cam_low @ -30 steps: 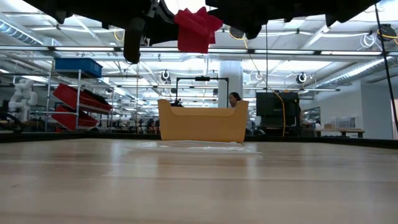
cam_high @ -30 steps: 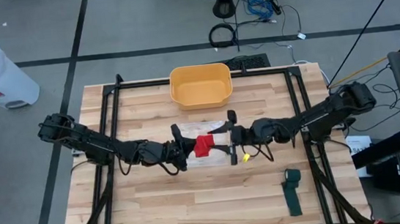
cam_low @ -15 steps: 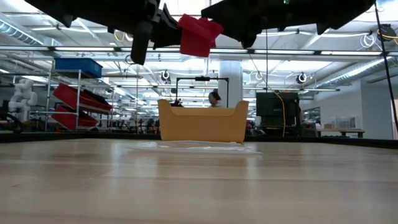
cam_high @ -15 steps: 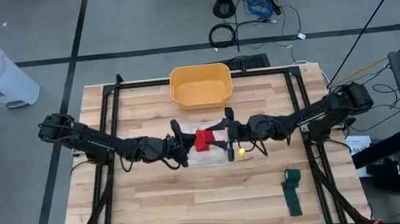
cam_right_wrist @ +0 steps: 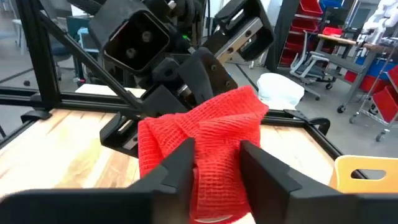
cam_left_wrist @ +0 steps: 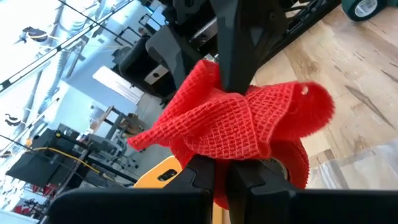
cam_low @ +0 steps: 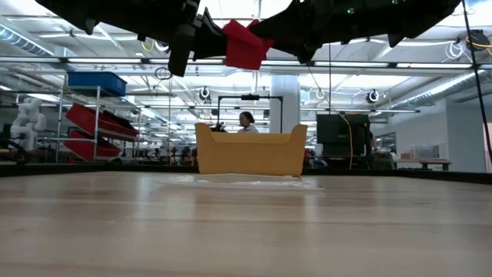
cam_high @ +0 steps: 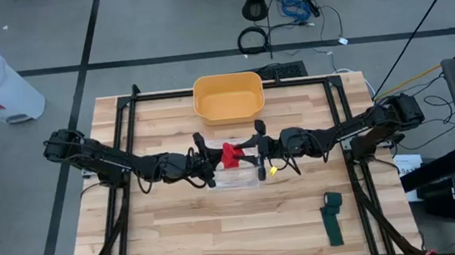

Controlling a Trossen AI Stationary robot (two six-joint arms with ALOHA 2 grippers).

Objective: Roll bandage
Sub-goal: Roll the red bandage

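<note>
Mid-task: the red bandage (cam_high: 229, 155) was held aloft above the worktop (cam_high: 179, 233) centre, pinched in the closed left claw (cam_high: 211, 161); the right claw (cam_high: 255, 152), part-open, straddled its 3 o'clock end. It was bunched; neat rolling judged outstanding.

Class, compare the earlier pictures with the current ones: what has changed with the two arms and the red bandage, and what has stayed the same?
The right pincer has moved in toward the left pincer and is closing its fingers around the red bandage, which the left pincer still holds shut above the table. The bandage has shifted slightly toward the yellow bin. The bin, the green bandage and the table are unchanged.
</note>
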